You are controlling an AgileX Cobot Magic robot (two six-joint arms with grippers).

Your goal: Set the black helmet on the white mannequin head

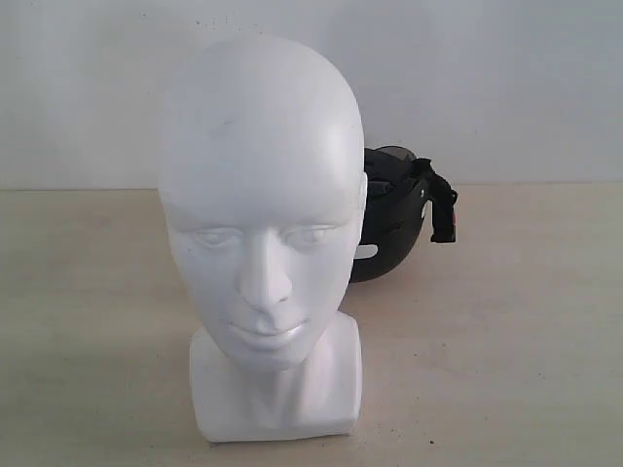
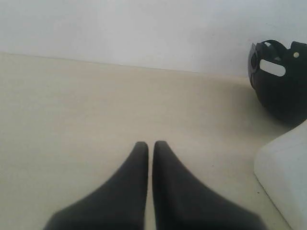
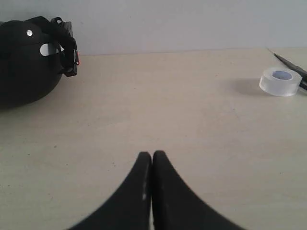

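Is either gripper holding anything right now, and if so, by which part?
Nothing. The left gripper and right gripper are both shut, empty; the black helmet sits on the table, untouched.

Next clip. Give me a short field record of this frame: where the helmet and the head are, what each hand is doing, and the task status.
white mannequin head: upright on the table, facing the exterior camera, bare
black helmet: on the table behind the head, to the right in the exterior view, partly hidden by it
left hand: shut, empty
right hand: shut, empty
other: roll of clear tape on the table
task status: helmet not yet on the head
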